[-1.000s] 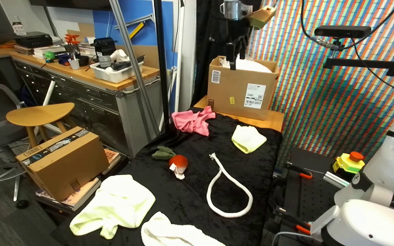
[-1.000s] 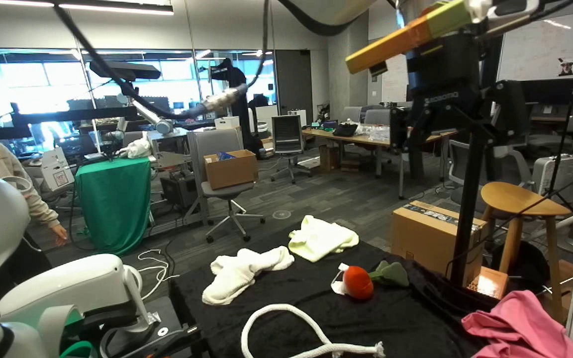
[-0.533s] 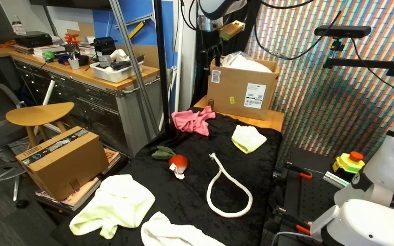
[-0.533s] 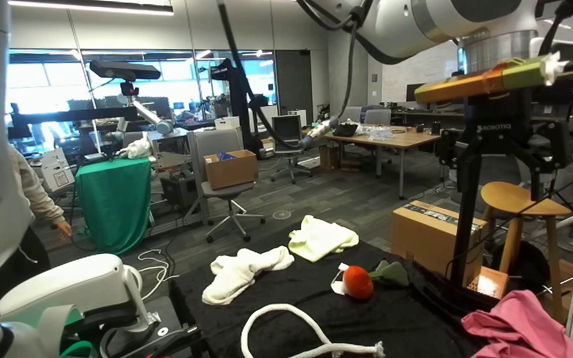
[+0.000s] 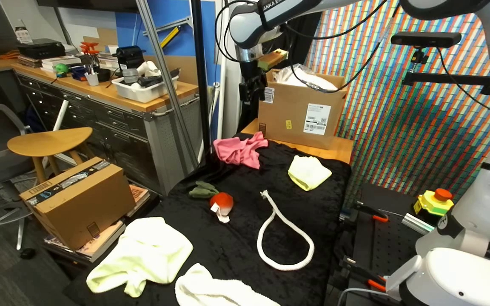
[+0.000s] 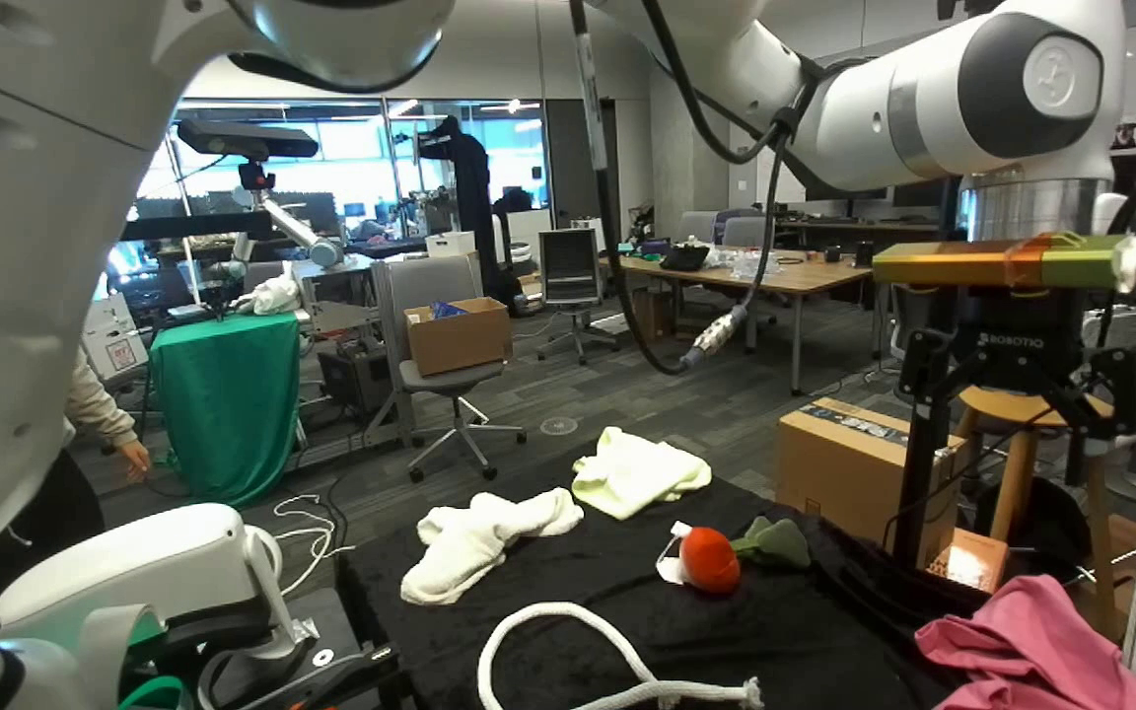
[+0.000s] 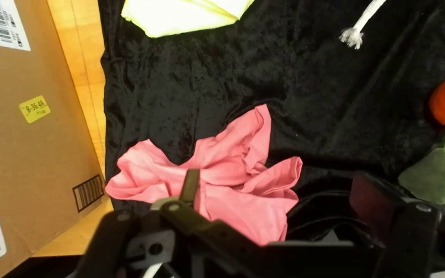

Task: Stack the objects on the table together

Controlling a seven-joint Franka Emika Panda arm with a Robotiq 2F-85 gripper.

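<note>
Table: wide low table [image 5: 236, 238] draped in black velvety cloth; pieces to stack lie spread out on it.
Box end: tall brown cardboard box [image 5: 283, 106] w/ white labels, on a bare wood strip [image 5: 342, 148] past the drape.
Pink: crumpled soft pink cloth [image 7: 226, 170], box end of table.
My gripper: black two-jaw gripper [image 6: 1002, 456], jaws spread wide, hanging in the air above the pink cloth, well apart from it; in wrist view a jaw cuts across the pink.
Pale yel.: small folded pale yellow cloth [image 5: 309, 173], same end, near pink, not touching; cut off at top of wrist view.
Rope: white braided rope [image 5: 287, 267], laid in a loop, frayed end pointing twd box end.
Red bit: small round red plush [image 6: 709, 562] w/ green leafy fabric end + white tag, abt mid-table, near rope, apart.
Yel-green: larger rumpled pale yellow-green cloth [image 5: 151, 250], opp. end from box.
White: bunched fluffy white cloth [image 6: 474, 547], just beside yel-green; can't tell if edges touch.
E-stop side: yellow block [image 5: 430, 205] w/ red push button [image 5: 443, 194], off-table.
Stool side: rounded wooden stool [image 5: 51, 139] near taped brown carton [image 5: 83, 204], both off-table.
</note>
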